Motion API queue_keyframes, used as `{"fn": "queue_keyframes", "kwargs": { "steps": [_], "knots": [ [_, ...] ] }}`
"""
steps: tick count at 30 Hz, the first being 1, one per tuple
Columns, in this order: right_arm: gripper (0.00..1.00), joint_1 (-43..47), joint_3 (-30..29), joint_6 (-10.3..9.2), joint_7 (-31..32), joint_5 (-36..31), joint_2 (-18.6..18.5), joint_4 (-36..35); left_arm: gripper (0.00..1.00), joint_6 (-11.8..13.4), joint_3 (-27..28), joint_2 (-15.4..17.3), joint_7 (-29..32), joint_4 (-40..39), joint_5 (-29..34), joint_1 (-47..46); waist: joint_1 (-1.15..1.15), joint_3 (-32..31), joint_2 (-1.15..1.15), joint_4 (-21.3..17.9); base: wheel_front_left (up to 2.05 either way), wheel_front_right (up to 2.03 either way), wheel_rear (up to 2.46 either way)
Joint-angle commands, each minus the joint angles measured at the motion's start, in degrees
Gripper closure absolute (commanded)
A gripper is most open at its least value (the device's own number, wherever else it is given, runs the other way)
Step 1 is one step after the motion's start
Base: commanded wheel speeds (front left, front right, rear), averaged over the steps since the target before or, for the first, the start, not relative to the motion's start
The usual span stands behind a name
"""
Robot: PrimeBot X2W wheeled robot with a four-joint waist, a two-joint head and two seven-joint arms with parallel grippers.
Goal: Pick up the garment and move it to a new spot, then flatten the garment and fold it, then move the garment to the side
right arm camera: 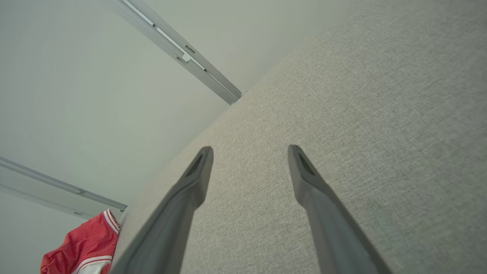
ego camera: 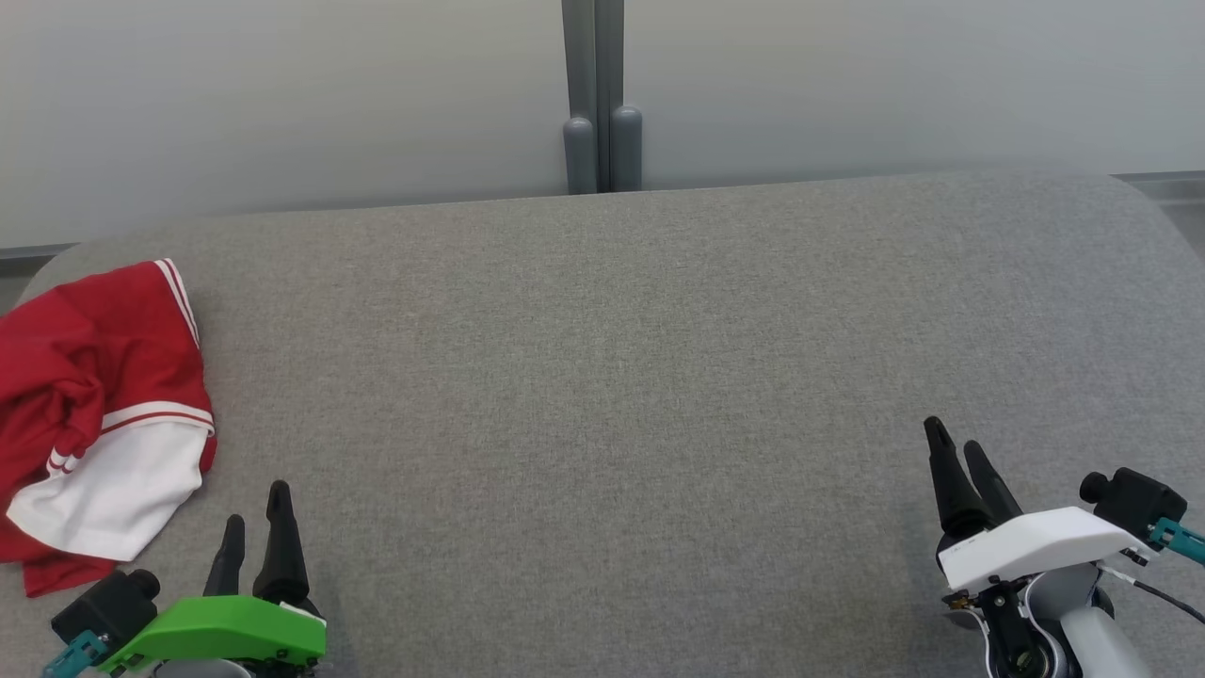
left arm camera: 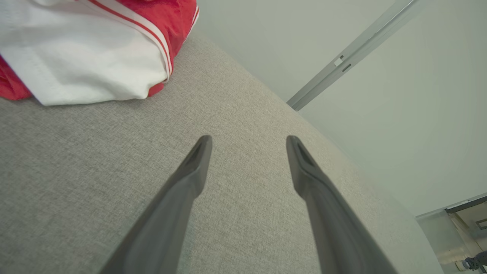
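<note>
The garment is red with a white panel and thin white stripes, and it lies crumpled at the left edge of the grey fabric table. In the left wrist view the garment fills the upper left, and in the right wrist view the garment is small at the lower left. My left gripper hovers open just right of and nearer than the garment, with nothing between its fingers. Far across the table at the lower right, my right gripper is open and empty too.
A pale partition wall with a grey vertical post stands right behind the table's far edge. Grey cloth stretches bare between the two grippers. The table's corners are rounded at the far left and far right.
</note>
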Motion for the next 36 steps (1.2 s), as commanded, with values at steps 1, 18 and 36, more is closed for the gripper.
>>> {"fn": "queue_keyframes", "kwargs": {
  "steps": [1, 18, 36],
  "knots": [
    [0.0, -1.5, 0.3, 0.03, -0.8, -2.0, -0.6, -0.2, 0.0, 0.1, -0.2, 0.6, -0.8, -0.3, 2.2, -1.4, 0.0, 0.0, 0.0, 0.0, 0.0, 0.0, 0.0],
    [0.0, -1.9, 1.2, 0.03, -3.4, -13.4, -1.4, 0.5, 0.0, 1.0, -0.9, 0.7, -3.7, -0.4, 14.0, -0.6, 0.0, 0.4, 0.0, -0.3, 0.0, 0.0, 0.0],
    [0.0, -2.0, 0.9, 0.03, -5.9, -24.3, -2.0, 2.6, 0.0, 2.6, -1.0, 0.8, -6.4, 0.1, 24.6, 0.4, 0.0, 0.7, 0.0, -0.8, 0.0, 0.0, 0.0]
  ]
}}
